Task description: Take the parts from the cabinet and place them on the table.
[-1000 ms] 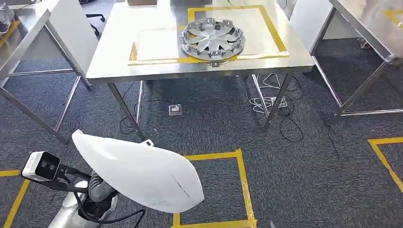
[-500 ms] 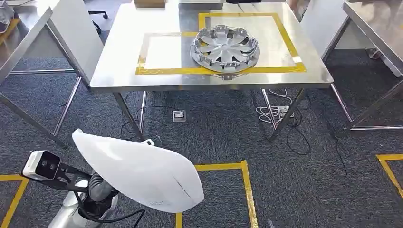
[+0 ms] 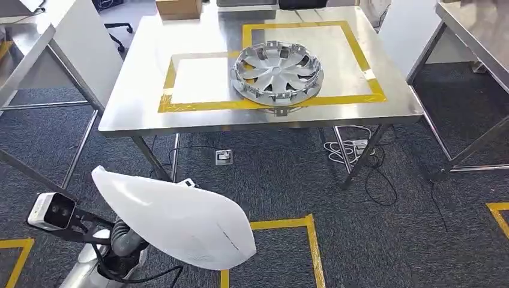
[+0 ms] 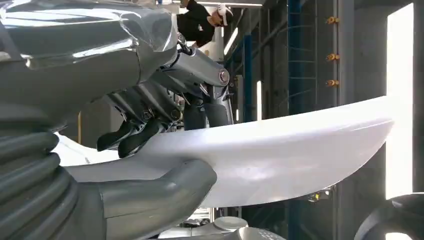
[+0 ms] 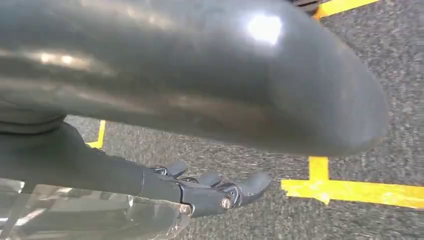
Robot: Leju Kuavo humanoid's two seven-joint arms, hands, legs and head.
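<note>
Slippage is the main worry: the left hand (image 4: 150, 135) clamps the large white curved plastic panel (image 3: 174, 219) near one end only, thumb under and dark fingers (image 4: 125, 140) over its edge, so most of the smooth shell hangs out unsupported. A jolt while walking could lever it loose. The panel's far tip could also catch the rim of the steel table (image 3: 252, 123) if carried in too low.

In the head view the panel sits low on the robot's left side, over grey carpet and yellow floor tape (image 3: 288, 225), well apart from the table. Its long axis runs from the narrow end up-left to the broader rounded end down-right, the convex face upward.

On the table, a silver wheel cover (image 3: 277, 73) lies across the yellow-taped square (image 3: 354, 45).

The right hand (image 5: 215, 192) hangs over the carpet, fingers curled; it is empty.
</note>
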